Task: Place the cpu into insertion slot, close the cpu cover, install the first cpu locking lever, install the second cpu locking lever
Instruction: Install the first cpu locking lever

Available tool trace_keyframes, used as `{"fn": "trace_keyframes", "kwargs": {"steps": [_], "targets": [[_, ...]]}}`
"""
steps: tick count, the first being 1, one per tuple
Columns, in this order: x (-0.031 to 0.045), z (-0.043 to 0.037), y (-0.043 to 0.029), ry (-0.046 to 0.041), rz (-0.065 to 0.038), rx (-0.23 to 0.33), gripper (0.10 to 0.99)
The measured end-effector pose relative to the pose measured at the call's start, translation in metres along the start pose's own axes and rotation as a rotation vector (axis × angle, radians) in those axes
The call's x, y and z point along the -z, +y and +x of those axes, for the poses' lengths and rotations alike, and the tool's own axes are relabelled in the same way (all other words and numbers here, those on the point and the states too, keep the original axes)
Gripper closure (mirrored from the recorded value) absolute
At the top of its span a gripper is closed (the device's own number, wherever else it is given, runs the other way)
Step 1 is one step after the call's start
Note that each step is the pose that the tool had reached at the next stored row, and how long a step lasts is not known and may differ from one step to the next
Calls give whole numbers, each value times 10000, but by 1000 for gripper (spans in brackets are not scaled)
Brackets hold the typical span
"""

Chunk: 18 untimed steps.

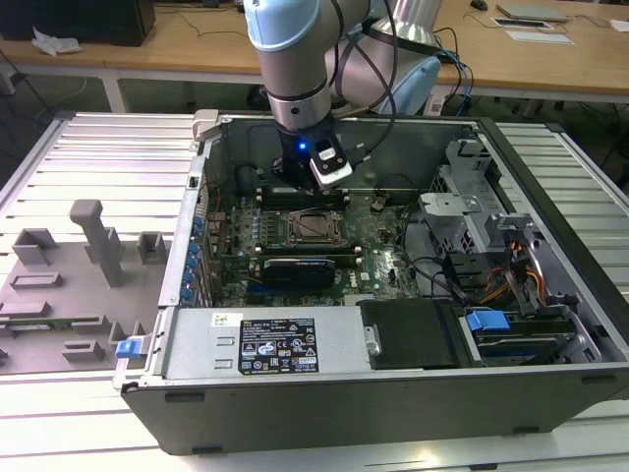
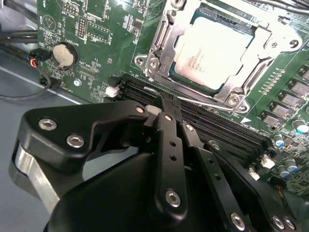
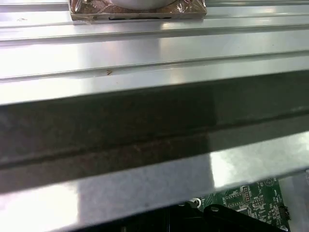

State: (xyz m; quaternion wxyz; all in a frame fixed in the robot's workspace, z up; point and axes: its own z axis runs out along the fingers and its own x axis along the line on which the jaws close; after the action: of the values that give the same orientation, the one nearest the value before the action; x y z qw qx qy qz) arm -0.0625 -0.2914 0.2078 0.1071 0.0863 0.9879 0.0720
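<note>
In the second wrist view the cpu (image 2: 212, 52) lies flat in the insertion slot (image 2: 241, 29) on the green motherboard (image 2: 96, 34). The silver cpu cover (image 2: 163, 46) rests down around the cpu's edges. My gripper (image 2: 166, 104) hangs just off the socket's side, over the long black memory slots (image 2: 227, 126), with its black fingers (image 2: 169, 145) shut together and nothing between them. A thin metal lever rod (image 2: 149, 90) lies right by the fingertips. In the exterior view the wrist (image 1: 316, 162) hovers behind the socket (image 1: 316, 228) inside the open case.
The open computer case (image 1: 393, 393) has a black card (image 1: 300, 267) in front of the socket, drive bays and cables (image 1: 511, 265) on the exterior view's right, and a coin battery (image 2: 64, 54) on the board. Grey fixtures (image 1: 88, 236) stand on the ribbed table.
</note>
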Motion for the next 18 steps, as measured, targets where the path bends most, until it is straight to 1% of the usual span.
{"fn": "trace_keyframes", "kwargs": {"steps": [3, 14, 18], "targets": [[-17, 3, -3, -27, 58, -22, 980], [-86, 18, -15, -64, 188, -68, 980], [-99, 21, -18, -66, 203, -75, 980]]}}
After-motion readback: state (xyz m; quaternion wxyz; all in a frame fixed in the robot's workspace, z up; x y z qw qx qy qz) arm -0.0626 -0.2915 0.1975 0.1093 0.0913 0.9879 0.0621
